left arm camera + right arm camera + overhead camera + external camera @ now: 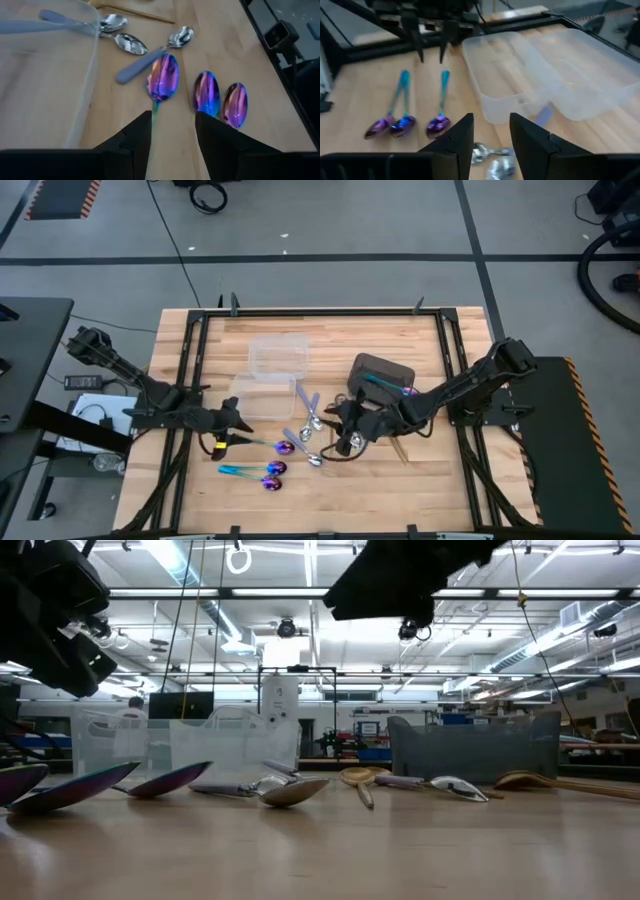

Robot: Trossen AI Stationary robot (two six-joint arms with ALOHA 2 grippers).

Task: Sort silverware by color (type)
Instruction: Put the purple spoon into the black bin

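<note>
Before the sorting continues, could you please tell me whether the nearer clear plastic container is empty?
Empty: the right wrist view shows only bare wood through the clear plastic container, with no spoon inside.

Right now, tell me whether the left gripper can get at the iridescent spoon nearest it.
Probably yes. The left gripper is open, straddling that iridescent spoon's teal handle, with bare table around and the clear container off to one side.
</note>
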